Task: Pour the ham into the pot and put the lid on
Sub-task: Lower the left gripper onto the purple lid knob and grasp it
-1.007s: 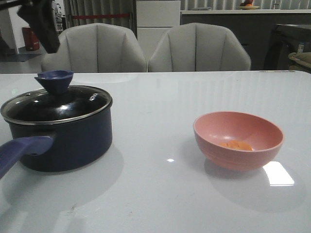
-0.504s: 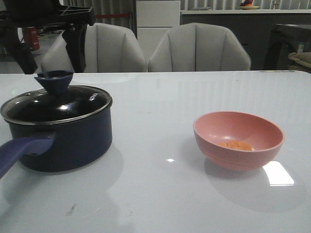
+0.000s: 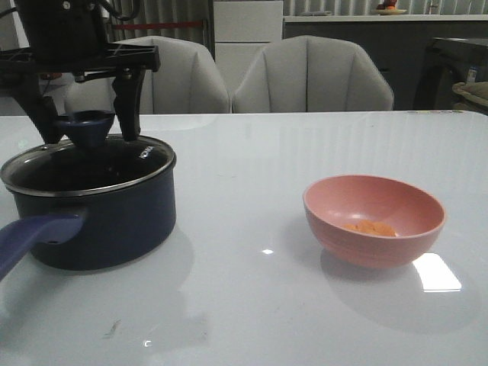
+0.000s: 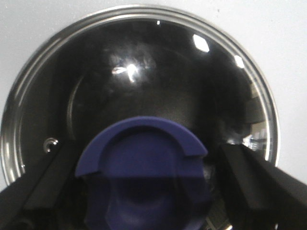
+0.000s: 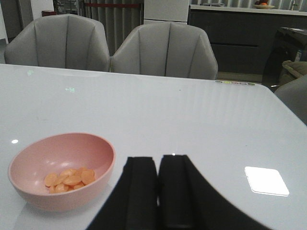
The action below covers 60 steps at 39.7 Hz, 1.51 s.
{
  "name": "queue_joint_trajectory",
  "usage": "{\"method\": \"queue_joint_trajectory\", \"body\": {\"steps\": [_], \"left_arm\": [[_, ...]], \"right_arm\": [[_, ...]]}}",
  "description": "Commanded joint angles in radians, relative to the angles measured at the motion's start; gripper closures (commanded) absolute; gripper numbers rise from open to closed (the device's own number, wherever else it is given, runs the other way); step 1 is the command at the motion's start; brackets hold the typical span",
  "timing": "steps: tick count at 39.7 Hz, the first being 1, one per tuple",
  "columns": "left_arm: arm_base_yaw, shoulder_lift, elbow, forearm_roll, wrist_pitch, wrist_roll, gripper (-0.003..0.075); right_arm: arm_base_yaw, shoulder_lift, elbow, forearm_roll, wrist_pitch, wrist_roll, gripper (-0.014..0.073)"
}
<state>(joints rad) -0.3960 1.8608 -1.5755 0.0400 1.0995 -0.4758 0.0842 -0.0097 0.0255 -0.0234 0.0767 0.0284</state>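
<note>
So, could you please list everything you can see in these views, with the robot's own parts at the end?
pot: one, dark navy with a purple-blue handle, left side of the table.
lid: one, dark glass with a steel rim and a purple-blue knob, sitting on the pot.
bowl: one, salmon pink, right side of the table.
ham: a small heap of orange-pink slices, inside the bowl.
table: one, glossy white.
chairs: two, light grey, behind the table.
left gripper: black, open, fingers on either side of the lid's knob.
right gripper: black, shut, near the bowl, holding nothing.
</note>
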Motion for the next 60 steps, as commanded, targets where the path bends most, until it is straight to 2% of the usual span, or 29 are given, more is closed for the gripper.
{"method": "queue_joint_trajectory", "body": {"steps": [1, 16, 24, 35, 49, 60], "left_arm": [[0.003, -0.038, -0.039, -0.002, -0.003, -0.038, 0.0143], [0.027, -0.028, -0.057, -0.020, 0.027, -0.063, 0.0153], [0.036, -0.017, -0.059, -0.034, 0.028, -0.063, 0.0274], [0.036, 0.038, -0.070, -0.083, 0.067, -0.033, 0.0291], [0.036, 0.038, -0.074, -0.083, 0.078, -0.033, 0.0482], [0.036, 0.027, -0.181, -0.081, 0.113, 0.027, 0.0505]], "right_arm": [[-0.004, -0.020, 0.010, -0.010, -0.077, -0.003, 0.0447], [-0.004, -0.020, 0.010, -0.010, -0.077, -0.003, 0.0447], [-0.004, -0.020, 0.010, -0.010, -0.077, -0.003, 0.0447], [-0.004, -0.020, 0.010, -0.010, -0.077, -0.003, 0.0447], [-0.004, -0.020, 0.010, -0.010, -0.077, -0.003, 0.0447], [-0.004, -0.020, 0.010, -0.010, -0.077, -0.003, 0.0447]]}}
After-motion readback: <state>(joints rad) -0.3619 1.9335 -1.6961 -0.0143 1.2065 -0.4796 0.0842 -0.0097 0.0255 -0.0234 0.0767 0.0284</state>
